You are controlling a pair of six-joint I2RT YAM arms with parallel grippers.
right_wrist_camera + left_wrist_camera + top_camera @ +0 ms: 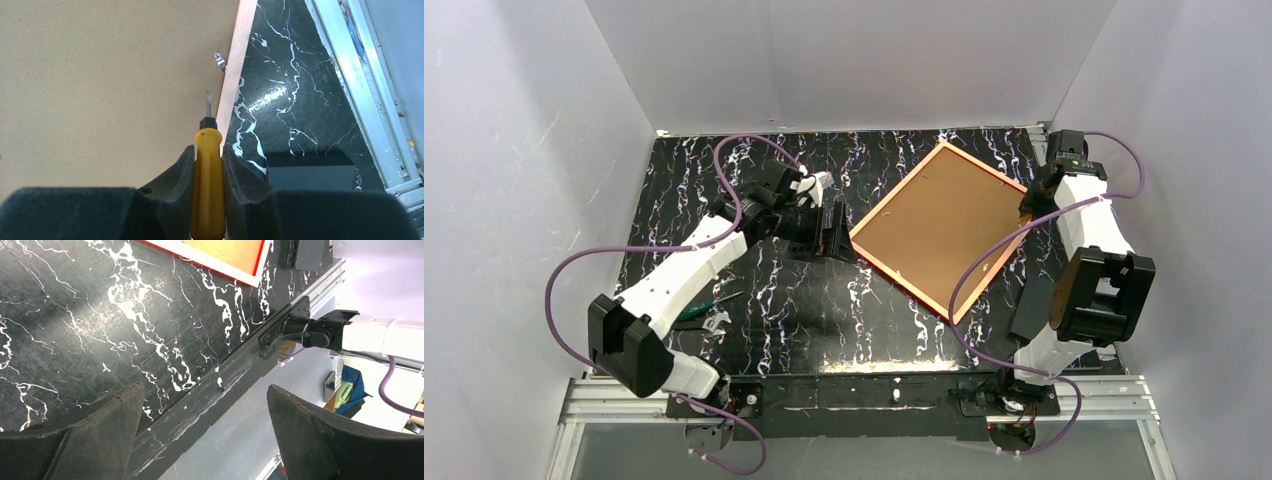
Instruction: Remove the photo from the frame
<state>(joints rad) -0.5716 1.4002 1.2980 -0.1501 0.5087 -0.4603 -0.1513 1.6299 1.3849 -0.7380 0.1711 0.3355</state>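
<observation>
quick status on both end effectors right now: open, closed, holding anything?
Left end effector: open, holding nothing.
Right end effector: closed on the yellow-handled flat-blade screwdriver.

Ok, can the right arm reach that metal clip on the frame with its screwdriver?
Probably yes. The right gripper holds the screwdriver with its tip just short of the clip by the frame rim; only bare backing board lies between.

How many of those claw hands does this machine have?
2. The left gripper hangs open above the table, left of the frame; the right gripper, at the frame's right edge, clamps a yellow screwdriver.
</observation>
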